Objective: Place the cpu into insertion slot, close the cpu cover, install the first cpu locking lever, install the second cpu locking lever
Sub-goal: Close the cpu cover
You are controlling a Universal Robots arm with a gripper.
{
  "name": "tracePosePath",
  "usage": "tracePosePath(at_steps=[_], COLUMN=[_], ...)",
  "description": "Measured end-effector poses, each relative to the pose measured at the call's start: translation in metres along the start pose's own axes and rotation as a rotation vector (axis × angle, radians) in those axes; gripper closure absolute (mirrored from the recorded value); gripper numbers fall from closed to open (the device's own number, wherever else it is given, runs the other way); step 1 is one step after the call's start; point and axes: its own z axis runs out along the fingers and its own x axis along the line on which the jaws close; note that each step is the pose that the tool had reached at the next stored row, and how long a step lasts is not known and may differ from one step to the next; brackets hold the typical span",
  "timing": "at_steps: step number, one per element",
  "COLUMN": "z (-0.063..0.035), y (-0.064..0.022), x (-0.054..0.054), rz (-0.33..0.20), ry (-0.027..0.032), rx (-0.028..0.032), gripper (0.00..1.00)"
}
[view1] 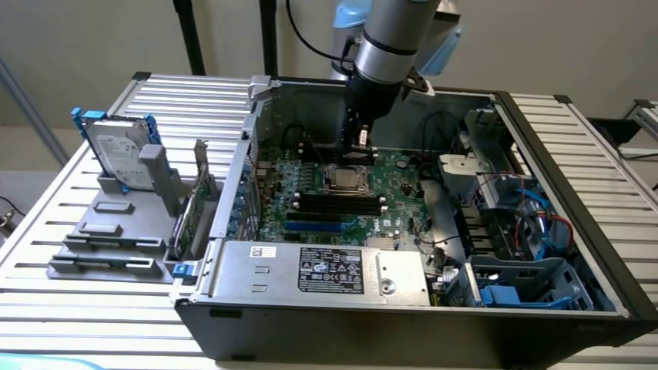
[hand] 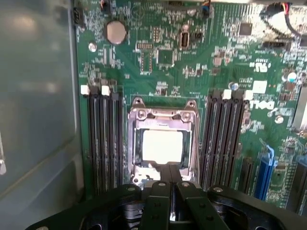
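The cpu point(hand: 162, 146) lies pale and square in the insertion slot point(view1: 347, 179) on the green motherboard point(hand: 192, 72). The silvery cpu cover point(hand: 163, 116) lies flat around it, with the chip showing through its window. My gripper point(hand: 170, 168) is shut with nothing between its black fingers, and its tip hangs at one edge of the cover. In the exterior view my gripper point(view1: 356, 151) points down into the open computer case, just behind the socket. I cannot tell how the locking levers stand.
Long black memory slots point(hand: 103, 139) point(hand: 225, 134) flank the socket. A grey power supply point(view1: 323, 270) fills the case's front. Blue cables and a drive cage point(view1: 514, 231) sit on the exterior view's right. A hard drive point(view1: 119, 150) stands in a grey rack outside the case.
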Motion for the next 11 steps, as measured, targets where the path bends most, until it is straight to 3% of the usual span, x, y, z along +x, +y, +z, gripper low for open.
tracePosePath(at_steps=[5,11], z=[0.008,0.0189], y=[-0.0184,-0.0191], x=[0.0,-0.001], rz=[0.0,0.0], ry=[0.0001,0.0002], rx=[0.0036,0.0038], gripper=[0.89,0.89])
